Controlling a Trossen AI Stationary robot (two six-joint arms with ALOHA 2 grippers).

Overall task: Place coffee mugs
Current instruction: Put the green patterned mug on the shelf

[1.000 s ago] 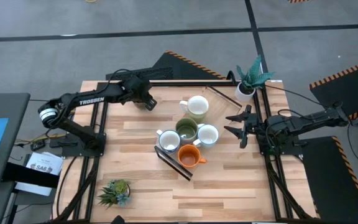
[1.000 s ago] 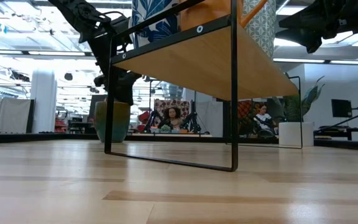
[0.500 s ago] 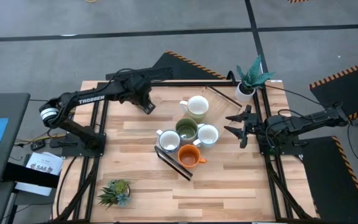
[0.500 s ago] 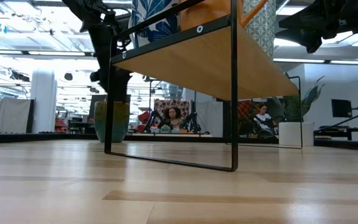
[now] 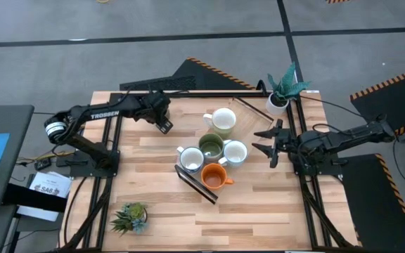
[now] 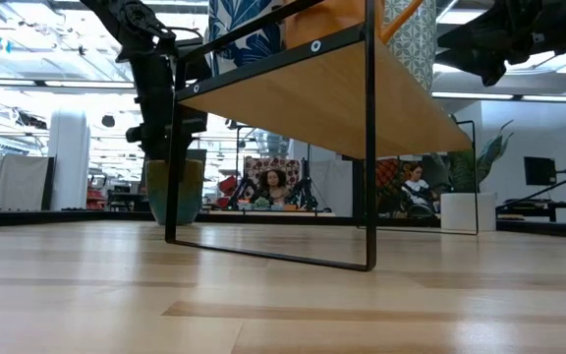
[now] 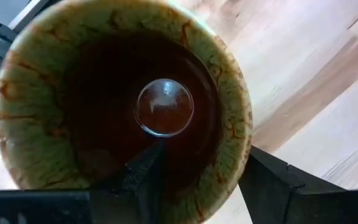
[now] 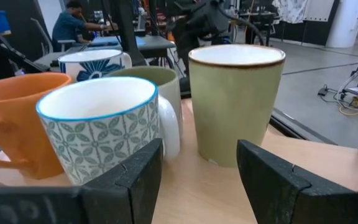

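You're working in a robotics lab or open workshop hall. The wooden table (image 5: 167, 204) sits on a grey concrete floor (image 5: 83, 63) marked with black lines and orange-and-black hazard tape (image 5: 389, 83). Across the table you can see bright ceiling lights (image 6: 28, 39), tripods and stands, and seated people (image 6: 273, 187) at workstations. Another person (image 8: 73, 25) sits at a desk among cables and equipment.

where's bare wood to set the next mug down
Free: the wide strip between the left gripper and the mug cluster; the near side between the spiky plant and the orange mug. Crowded: the centre, five mugs packed on the rack, and the gap toward the right gripper.
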